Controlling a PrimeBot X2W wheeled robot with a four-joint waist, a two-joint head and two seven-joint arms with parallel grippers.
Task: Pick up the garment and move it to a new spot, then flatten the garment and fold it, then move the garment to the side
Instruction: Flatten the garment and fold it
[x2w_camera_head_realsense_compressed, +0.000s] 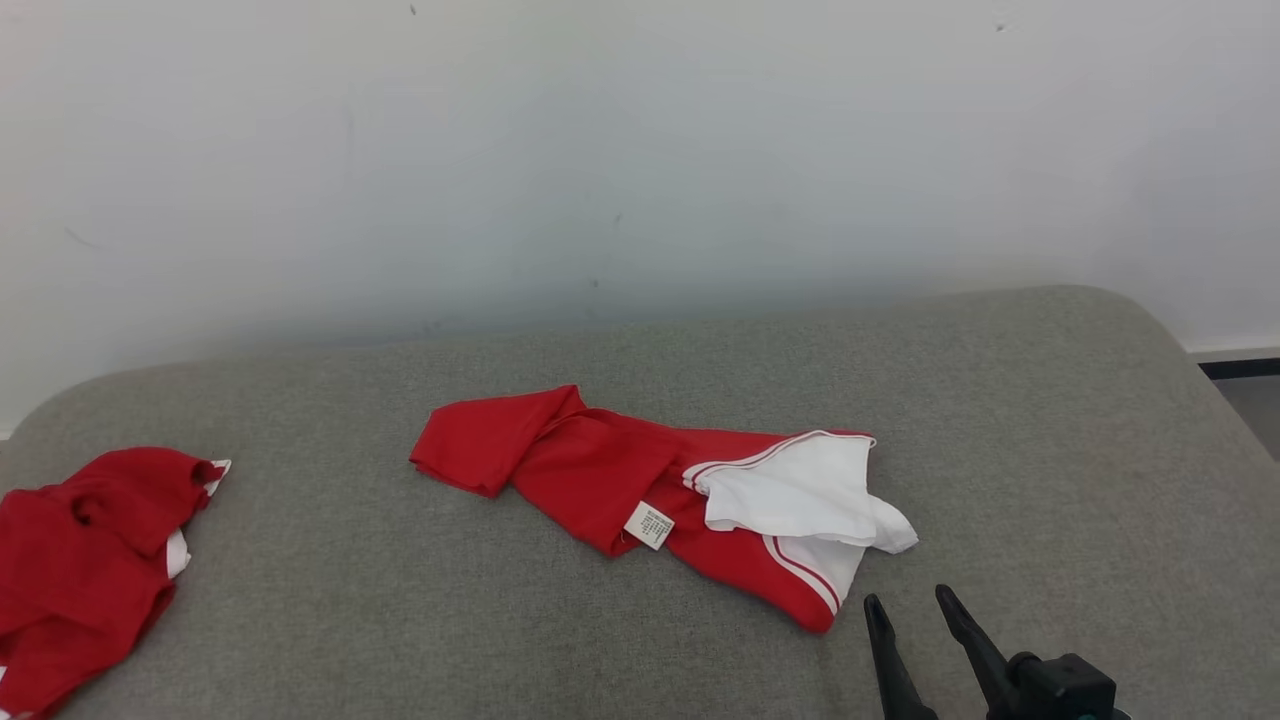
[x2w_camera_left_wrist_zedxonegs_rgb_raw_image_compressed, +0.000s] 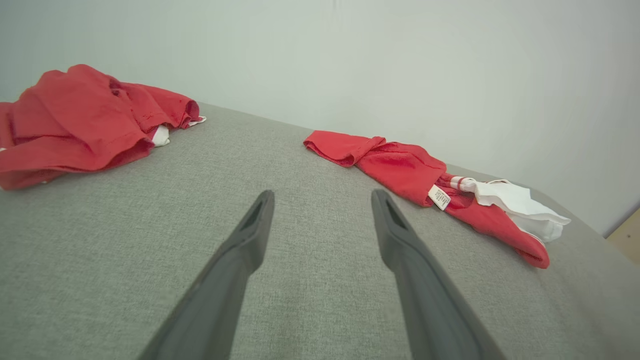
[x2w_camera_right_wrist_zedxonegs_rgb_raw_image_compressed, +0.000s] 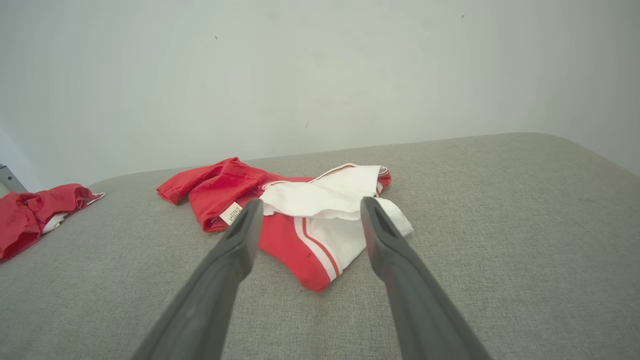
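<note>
On the grey cushion (x2w_camera_head_realsense_compressed: 1000, 400), crumpled red-and-white garment (x2w_camera_head_realsense_compressed: 590, 470), white label (x2w_camera_head_realsense_compressed: 649, 525) showing, left tool (x2w_camera_left_wrist_zedxonegs_rgb_raw_image_compressed: 322, 195) and right tool (x2w_camera_head_realsense_compressed: 908, 597) spread wide, empty

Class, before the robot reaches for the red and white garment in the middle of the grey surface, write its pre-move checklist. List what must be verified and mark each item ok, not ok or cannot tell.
1. Right gripper open: ok.
2. Left gripper open: ok.
3. Both grippers hold nothing: ok.
4. Middle garment lies apart from the second red garment: ok.
5. Middle garment lies flat: not ok, it is crumpled and its white part is folded over.
6. Grey surface has bare room to the right of the middle garment for a new spot: ok.
</note>
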